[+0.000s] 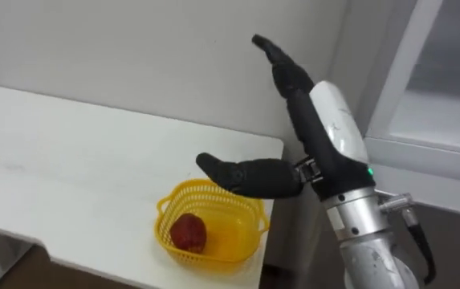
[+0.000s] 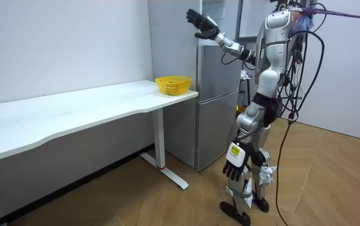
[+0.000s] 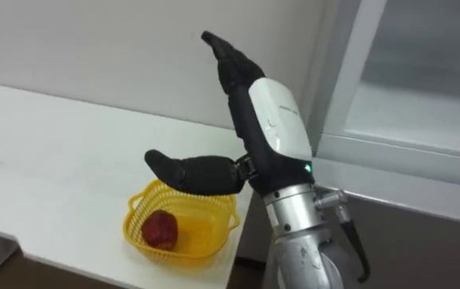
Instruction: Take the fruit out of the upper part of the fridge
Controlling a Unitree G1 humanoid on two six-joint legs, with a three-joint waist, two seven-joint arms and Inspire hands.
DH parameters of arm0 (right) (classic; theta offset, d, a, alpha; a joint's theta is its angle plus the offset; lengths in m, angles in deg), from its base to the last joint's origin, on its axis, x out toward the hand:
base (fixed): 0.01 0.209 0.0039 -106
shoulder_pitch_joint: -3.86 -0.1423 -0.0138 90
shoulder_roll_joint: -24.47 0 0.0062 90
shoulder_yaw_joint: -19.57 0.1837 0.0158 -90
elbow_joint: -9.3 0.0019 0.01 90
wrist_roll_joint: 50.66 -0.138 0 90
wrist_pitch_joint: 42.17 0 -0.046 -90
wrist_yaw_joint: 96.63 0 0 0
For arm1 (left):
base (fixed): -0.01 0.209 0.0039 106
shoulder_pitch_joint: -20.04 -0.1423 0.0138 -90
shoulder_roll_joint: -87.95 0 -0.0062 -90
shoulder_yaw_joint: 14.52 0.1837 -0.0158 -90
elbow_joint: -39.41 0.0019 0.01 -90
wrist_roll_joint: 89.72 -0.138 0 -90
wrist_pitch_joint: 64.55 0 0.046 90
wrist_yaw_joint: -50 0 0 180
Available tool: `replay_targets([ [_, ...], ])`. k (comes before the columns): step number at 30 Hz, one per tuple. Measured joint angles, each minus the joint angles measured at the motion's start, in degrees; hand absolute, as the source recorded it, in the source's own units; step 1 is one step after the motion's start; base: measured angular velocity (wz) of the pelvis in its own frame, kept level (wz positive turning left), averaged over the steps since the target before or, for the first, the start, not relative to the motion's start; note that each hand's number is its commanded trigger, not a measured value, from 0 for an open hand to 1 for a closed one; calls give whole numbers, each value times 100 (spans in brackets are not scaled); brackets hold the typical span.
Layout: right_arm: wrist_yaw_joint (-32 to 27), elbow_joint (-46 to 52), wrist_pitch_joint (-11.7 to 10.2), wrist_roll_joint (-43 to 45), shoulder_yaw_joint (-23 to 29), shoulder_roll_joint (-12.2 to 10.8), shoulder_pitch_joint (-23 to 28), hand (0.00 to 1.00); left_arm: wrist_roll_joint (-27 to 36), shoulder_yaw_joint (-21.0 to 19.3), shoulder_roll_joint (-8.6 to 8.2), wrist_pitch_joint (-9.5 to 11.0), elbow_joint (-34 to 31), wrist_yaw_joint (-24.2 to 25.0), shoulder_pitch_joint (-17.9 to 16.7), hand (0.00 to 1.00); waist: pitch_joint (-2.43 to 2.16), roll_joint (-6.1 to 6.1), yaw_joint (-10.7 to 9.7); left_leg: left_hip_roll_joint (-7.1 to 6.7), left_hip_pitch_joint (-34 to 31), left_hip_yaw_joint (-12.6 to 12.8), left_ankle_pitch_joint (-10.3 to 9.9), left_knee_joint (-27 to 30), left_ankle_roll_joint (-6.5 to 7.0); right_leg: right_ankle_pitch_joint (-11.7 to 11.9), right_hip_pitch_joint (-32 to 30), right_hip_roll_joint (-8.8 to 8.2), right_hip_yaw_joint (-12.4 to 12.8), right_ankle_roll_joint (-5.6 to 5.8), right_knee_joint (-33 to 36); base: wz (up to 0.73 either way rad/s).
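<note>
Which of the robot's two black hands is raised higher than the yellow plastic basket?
The right hand, open, held high; the left hand hangs low at its side.

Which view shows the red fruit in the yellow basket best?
The left eye view: it looks down into the basket, the fruit in plain sight. The right eye view shows much the same. In the room view the basket's wall hides it.
</note>
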Motion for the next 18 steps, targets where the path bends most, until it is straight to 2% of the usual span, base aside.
replay_targets([
  [3, -54, 382, -84, -166, 154, -21, 204, 0, -9, -1, 5, 4, 35, -1, -51, 0, 0, 71, -127, 46, 151, 173, 1, -97, 1, 0, 6, 4, 192, 0, 51, -32],
  [6, -52, 622, -196, -304, 195, -30, 383, 0, 44, 30, 3, 77, 148, -6, -61, 0, 4, 68, -322, 78, 265, 283, 10, -168, -13, 5, 31, 25, 351, -9, 56, -22],
  [10, -56, 981, -252, -325, 387, -34, 658, 0, 96, 52, -42, 136, 251, -6, -15, 0, 14, 55, -587, 84, 324, 319, 8, -179, -14, 5, 64, 28, 410, -9, 55, -7],
  [13, -32, 1307, -315, -479, 537, -36, 903, 0, 106, 39, -68, 169, 256, 10, -1, 0, 21, 36, -665, 88, 339, 387, 3, -179, -13, 5, 60, 38, 438, -10, 43, -6],
  [14, -27, 1394, -342, -549, 665, -28, 925, 0, 105, 32, -68, 184, 240, 11, 5, 0, 22, 25, -738, 85, 342, 391, 2, -178, -11, 5, 60, 36, 440, -9, 34, 0],
  [18, -118, 1602, -430, -632, 1139, -31, 964, 0, 120, 1, -87, 228, 242, 11, -15, 0, 19, 30, -801, 91, 368, 456, -8, -155, 1, 12, 62, 65, 551, -4, -50, -8],
])
